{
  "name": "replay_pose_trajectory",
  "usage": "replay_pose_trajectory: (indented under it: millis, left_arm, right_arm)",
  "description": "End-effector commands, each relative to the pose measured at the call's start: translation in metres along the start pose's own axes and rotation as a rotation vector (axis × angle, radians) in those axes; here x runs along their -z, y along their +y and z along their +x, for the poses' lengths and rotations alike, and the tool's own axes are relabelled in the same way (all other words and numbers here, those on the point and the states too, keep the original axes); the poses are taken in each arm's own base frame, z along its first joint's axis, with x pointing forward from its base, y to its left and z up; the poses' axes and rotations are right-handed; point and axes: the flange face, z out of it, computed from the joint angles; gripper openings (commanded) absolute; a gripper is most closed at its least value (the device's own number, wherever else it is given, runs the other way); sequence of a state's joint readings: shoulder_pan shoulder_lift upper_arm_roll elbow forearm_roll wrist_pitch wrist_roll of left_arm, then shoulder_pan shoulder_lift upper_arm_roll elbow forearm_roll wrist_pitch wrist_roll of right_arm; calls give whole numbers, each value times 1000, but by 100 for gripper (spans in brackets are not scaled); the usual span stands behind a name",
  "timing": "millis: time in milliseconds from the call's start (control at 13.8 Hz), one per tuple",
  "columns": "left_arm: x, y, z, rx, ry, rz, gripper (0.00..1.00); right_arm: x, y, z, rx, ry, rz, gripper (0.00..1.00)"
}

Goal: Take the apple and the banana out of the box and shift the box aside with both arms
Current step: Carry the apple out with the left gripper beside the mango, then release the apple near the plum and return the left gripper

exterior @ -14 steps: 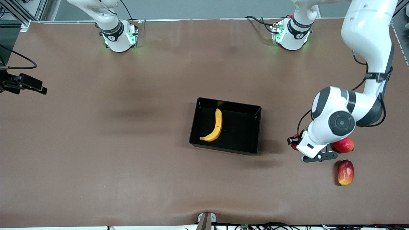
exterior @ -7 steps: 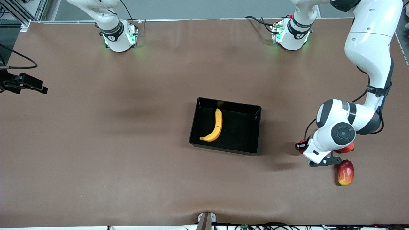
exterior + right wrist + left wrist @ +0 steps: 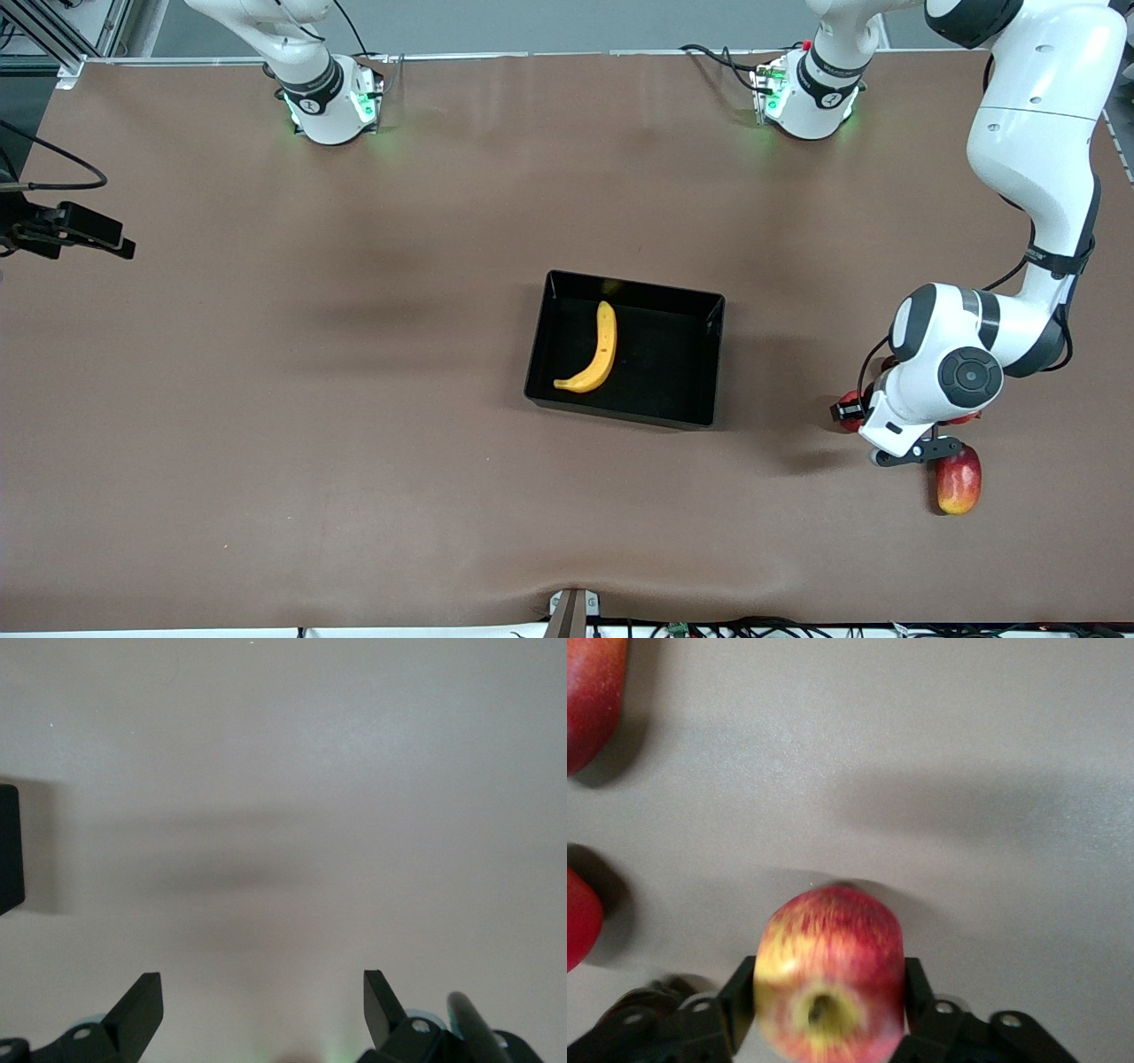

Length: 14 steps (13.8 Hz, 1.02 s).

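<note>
The box (image 3: 625,349) sits mid-worktop (image 3: 354,443) with the banana (image 3: 595,348) still in it, while the apple (image 3: 830,973) is already out, between the left hand's (image 3: 830,1014) fingers at that arm's end; whether they grip or are letting go, I cannot tell. Next, judging by this, comes setting the apple down clear of the mango (image 3: 958,479) and another red fruit (image 3: 578,917), with the banana still to be fetched. Only the left wrist view shows the apple plainly; the right wrist view shows the idle right hand (image 3: 263,1003) open over bare worktop.

The box (image 3: 673,363) looks like glossy black plastic. The desk (image 3: 354,399) has a matt brown covering, slightly rippled. The apple (image 3: 830,970) has smooth, streaked skin, and the arms wear glossy white shells.
</note>
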<state>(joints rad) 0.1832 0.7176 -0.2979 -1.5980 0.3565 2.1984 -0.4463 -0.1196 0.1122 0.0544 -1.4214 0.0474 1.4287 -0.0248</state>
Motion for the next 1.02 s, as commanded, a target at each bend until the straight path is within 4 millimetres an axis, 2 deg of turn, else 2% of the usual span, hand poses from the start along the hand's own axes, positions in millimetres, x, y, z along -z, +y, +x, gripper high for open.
replay_pose_trajectory:
  millis: [0, 145, 435, 653, 870, 943]
  left_arm:
    - [20, 1, 0, -22, 30, 9, 100]
    - [52, 4, -2, -22, 45, 18, 100]
    - [124, 52, -27, -76, 66, -2, 100]
    - [151, 105, -53, -76, 72, -41, 100]
    - [157, 188, -96, -29, 75, -59, 100]
    - [152, 215, -111, -33, 72, -65, 100]
  right_arm:
    - [5, -1, -3, 4, -1, 8, 100]
    - [5, -1, -3, 2, -1, 9, 100]
    - [5, -1, -3, 1, -1, 9, 100]
    - [5, 0, -3, 0, 0, 10, 100]
    - [4, 0, -3, -1, -2, 10, 100]
    - [4, 1, -3, -2, -3, 11, 100]
